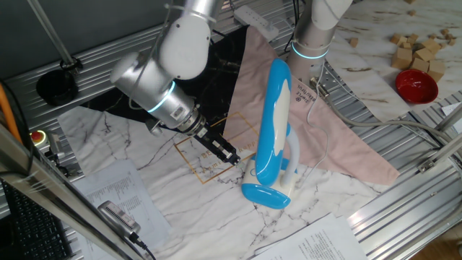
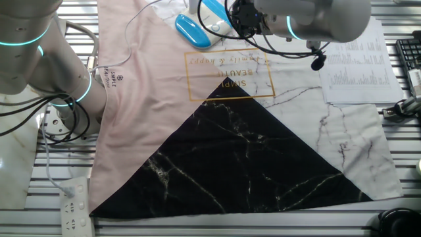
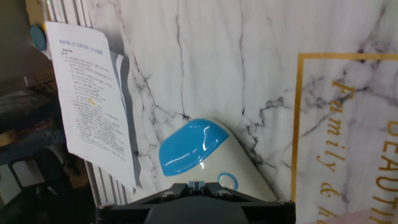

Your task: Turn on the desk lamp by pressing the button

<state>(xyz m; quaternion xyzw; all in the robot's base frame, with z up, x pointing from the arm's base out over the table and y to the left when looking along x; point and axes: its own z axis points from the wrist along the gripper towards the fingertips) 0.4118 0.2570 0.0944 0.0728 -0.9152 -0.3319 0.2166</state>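
Clearly the desk lamp (image 1: 275, 137) stood on the counter (image 1: 180, 195), and its ring-marked button (image 3: 227, 182) sat on the base just below the jaws, seemingly pressed together. Pressing well meant descending straight onto that ring, gently, without tipping the lamp.

We see a glossy silver-white arm (image 1: 170, 61) with rounded joints. Glowing cyan rings band it. Its end effector (image 1: 232, 159) is black.

The marble-print mat (image 2: 296, 112) reads "SIMPLE BEAUTIFUL" in its gold frame; the pink cloth (image 2: 131, 99) reads "SIMPLE".
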